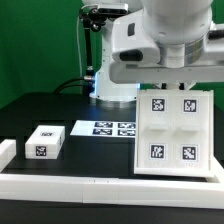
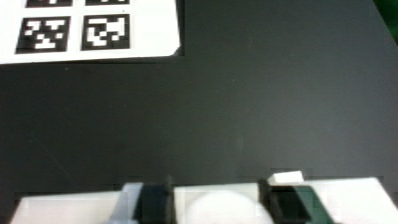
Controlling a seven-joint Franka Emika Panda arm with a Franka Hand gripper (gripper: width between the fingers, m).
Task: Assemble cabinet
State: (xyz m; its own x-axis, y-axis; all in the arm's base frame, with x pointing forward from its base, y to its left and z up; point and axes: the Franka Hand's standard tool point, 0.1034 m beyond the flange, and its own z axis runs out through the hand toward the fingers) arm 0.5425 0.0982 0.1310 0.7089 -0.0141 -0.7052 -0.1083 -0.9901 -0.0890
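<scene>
Marker board [image 1: 104, 127] flat on table [image 2: 231, 110], apart from claw [image 2: 214, 198], nothing between. Small white block [image 1: 45, 141] further off toward the exterior view's left; rail [image 1: 100, 186] along front edge. Ext view: claw hidden behind cabinet. Wrist view: fingers [image 2: 153, 200] cut off, set apart w/ white surface in the gap. Gripping. Cabinet [image 1: 175, 135] is held in claw, tagged face showing.

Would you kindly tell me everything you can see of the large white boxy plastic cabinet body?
The large white boxy plastic cabinet body is upright at the exterior view's right of the black table, its broad face towards the camera. That face is split into two tall panels, each bearing two black-and-white tags. Its lower edge sits behind the long white rail; its top edge shows below the robot arm.
</scene>
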